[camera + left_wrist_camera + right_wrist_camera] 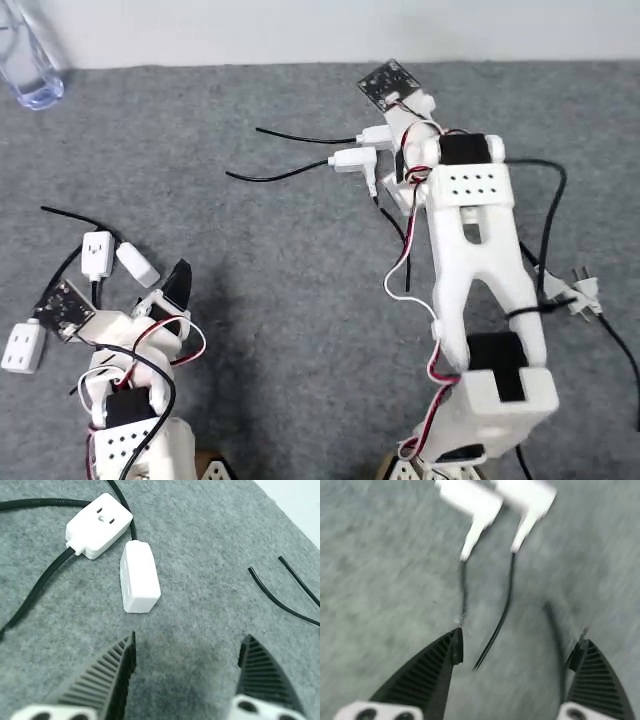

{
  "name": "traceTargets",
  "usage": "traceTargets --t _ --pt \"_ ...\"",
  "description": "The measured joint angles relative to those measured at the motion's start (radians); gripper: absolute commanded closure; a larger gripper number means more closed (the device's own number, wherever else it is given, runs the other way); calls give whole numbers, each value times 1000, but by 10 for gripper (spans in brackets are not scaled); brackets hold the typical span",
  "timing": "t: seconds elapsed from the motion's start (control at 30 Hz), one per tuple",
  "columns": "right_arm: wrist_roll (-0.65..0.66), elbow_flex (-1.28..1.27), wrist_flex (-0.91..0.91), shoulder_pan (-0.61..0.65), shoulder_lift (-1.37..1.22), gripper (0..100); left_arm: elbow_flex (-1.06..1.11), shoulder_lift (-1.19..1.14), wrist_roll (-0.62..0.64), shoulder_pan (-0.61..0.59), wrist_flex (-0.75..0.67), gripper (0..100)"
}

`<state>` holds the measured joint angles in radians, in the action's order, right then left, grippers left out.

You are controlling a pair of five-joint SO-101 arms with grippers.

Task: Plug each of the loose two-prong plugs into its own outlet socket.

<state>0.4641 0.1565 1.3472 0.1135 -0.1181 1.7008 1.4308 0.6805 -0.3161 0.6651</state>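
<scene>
The right end effector [520,639] hangs with its fingers apart over the thin cords [504,605]. Two white outlet sockets with plugs [470,500] in them lie side by side just beyond it on the counter [300,330]. If it closes here, it may catch a cord, or both plugs together. The left end effector [189,637], also spread, faces the other outlet sockets [139,577]. These lie loose, well apart from the plugs, and may slide when pushed.
</scene>
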Motion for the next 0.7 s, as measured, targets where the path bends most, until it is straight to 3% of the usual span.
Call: traceTargets --t 0.33,0.7 --pt "-107 0 394 57 69 674 0 0 0 0 3 682" --pt "-147 -218 404 81 408 674 0 0 0 0 3 682"
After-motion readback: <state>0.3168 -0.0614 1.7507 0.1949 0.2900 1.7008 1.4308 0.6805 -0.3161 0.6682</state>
